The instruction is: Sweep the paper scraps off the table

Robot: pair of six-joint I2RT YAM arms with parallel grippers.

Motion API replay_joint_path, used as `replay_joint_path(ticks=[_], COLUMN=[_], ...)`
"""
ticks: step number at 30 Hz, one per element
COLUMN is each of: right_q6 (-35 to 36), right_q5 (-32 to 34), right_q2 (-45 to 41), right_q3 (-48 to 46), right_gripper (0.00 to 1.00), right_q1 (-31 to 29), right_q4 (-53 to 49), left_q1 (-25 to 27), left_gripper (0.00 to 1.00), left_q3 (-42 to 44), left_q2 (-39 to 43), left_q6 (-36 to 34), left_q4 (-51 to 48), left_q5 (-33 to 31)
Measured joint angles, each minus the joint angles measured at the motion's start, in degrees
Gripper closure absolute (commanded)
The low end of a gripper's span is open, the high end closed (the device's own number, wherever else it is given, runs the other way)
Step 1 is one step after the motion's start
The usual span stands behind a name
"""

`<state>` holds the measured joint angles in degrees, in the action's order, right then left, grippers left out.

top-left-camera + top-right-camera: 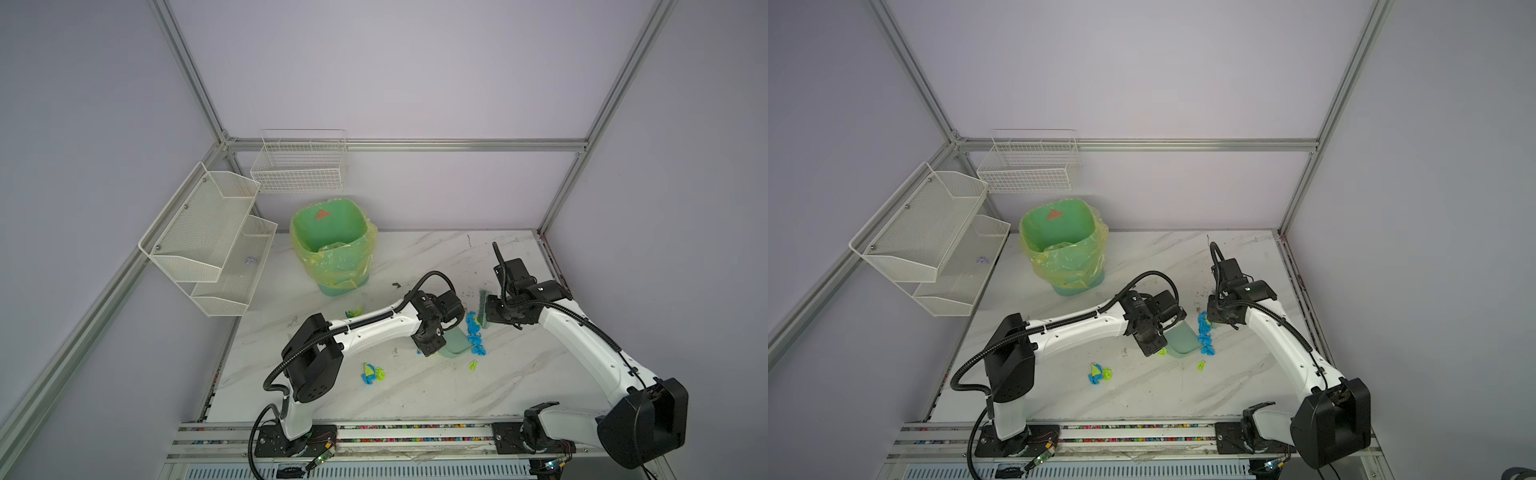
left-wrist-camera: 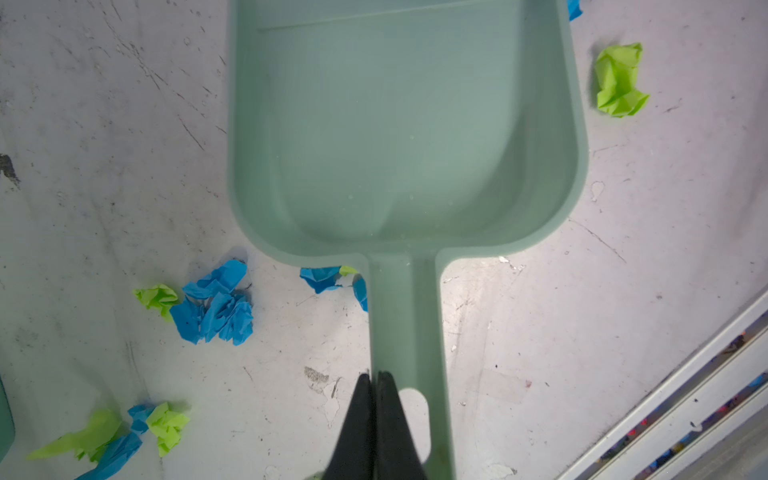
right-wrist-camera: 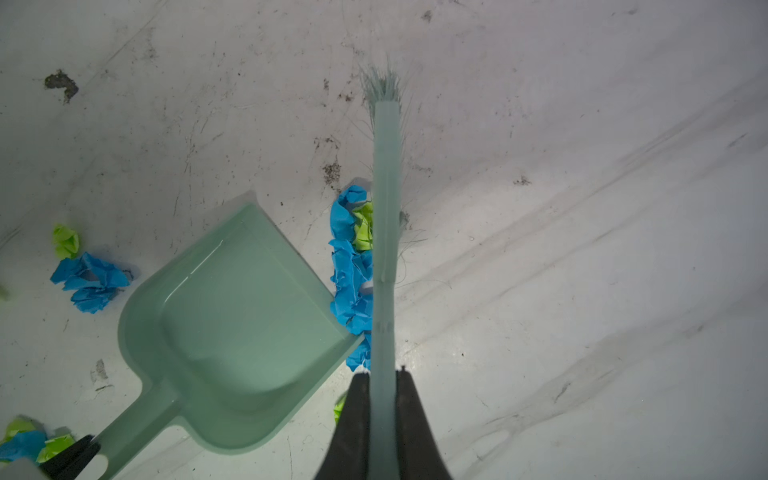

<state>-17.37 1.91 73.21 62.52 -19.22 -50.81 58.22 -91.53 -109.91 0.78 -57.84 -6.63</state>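
Seen from above, I am a two-armed robot at a scuffed white marble-patterned table [image 1: 415, 395], caught in the middle of a sweep. My left claw [image 2: 376, 380] is pinched closed on the handle of a pale green dustpan [image 3: 232, 311]. The pan is empty and sits right of the table's centre, its open mouth facing 3 o'clock so that scraps can be pushed straight in. My right claw [image 3: 384, 376] is clamped around the handle of a matching hand brush [image 3: 386, 187], which lies along the far side of a row of paper scraps [image 3: 351, 270], mostly blue with some yellow-green. That row is trapped between the bristles and the pan's mouth, touching both; I judge the brush is set there to drive it inward while the pan acts as the stop. More scraps lie loose on the table. Taking the dustpan as the clock's centre, there is one yellow-green wad [image 1: 473, 365] near 5 o'clock and a blue-and-green cluster [image 1: 372, 372] at 8 o'clock. Toward 10 o'clock lie another small cluster [image 1: 354, 311] and, farther on, a green waste bin [image 1: 332, 270] with a yellow liner — likely where the pan gets emptied.
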Motion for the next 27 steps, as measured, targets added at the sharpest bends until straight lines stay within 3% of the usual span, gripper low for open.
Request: replay_joint_path(ticks=[18,27], right_q6=[-2.03,-4.94], right_q5=[-11.74,-8.15], right_q2=[-3.69,-4.96], right_q3=[2.32,8.76], right_gripper=[1.0,1.0], right_q1=[-5.55,-5.57], right_q4=[1.95,0.5], left_q1=[-0.87,-2.27], left_gripper=[1.0,1.0], left_q3=[0.0,0.02], left_q2=[-2.97,-2.97], left_q6=[-0.44,-0.42], left_q4=[5.14,6.4], left_q5=[-1.4,-1.18])
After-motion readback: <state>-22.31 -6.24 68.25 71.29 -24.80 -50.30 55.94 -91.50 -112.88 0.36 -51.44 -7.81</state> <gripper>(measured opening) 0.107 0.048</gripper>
